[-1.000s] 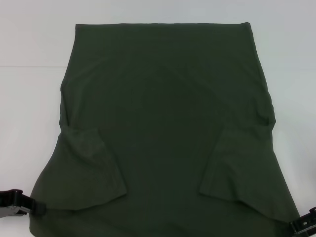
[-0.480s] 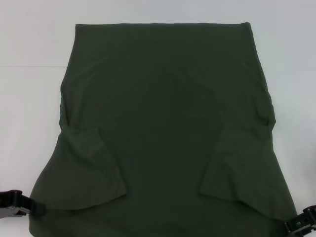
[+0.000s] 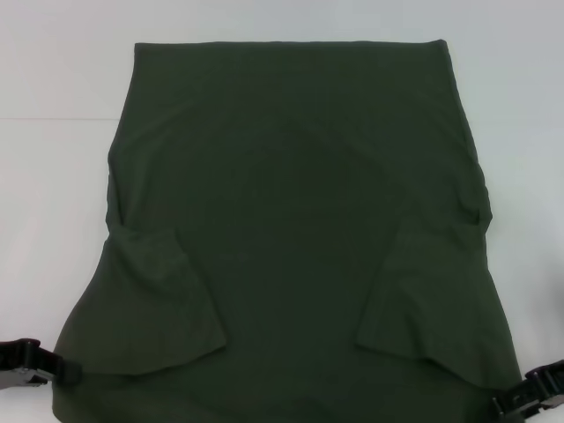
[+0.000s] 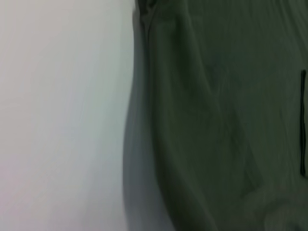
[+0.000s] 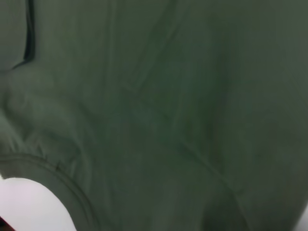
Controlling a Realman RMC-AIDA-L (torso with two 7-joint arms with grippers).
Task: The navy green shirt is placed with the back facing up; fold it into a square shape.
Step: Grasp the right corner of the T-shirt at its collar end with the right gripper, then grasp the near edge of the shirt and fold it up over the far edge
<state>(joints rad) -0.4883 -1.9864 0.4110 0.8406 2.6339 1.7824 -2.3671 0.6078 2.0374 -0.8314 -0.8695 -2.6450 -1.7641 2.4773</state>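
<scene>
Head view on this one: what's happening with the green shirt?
The navy green shirt lies spread flat on the white table, plain side up, with both sleeves already folded inward onto the body. The left tool sits at the shirt's near left corner and the right tool at the near right corner, each at the cloth's edge. The left has gripped the fabric; the right is open and has not yet. The lengthwise fold into a square is not yet done.

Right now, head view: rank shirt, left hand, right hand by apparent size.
1. The navy green shirt, far the largest, fills most of the view.
2. The left hand and right hand: both are cut by the frame at the shirt's near corners and look alike, so no ranking.
</scene>
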